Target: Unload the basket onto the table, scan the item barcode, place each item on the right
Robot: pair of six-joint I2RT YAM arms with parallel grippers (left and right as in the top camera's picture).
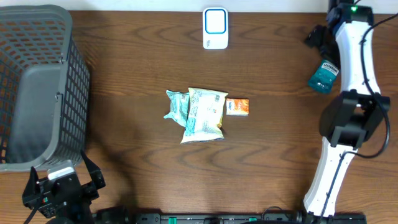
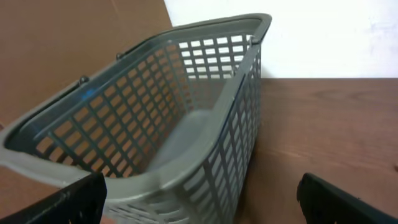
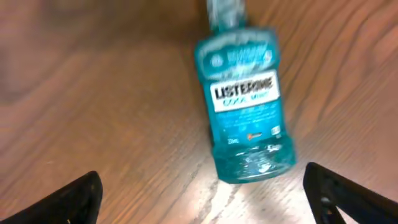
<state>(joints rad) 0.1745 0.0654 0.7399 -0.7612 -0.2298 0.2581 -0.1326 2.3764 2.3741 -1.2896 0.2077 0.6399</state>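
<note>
Mouthwash bottle (image 3: 244,106) is being viewed lying flat, label up, on the wooden table (image 3: 93,93) below the right gripper (image 3: 202,202). Its jaws are being held wide apart, gripping nothing. Left gripper (image 2: 202,202) is likewise being held open, facing the grey basket (image 2: 186,112).

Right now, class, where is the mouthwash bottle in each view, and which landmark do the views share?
Overhead: bottle at the far right, upper half.
Left wrist: not in it.
Right wrist: bottle in the centre, lying on the table, its cap end at the top edge.
Shared landmark: the brown wooden table, seen in all three.
</note>
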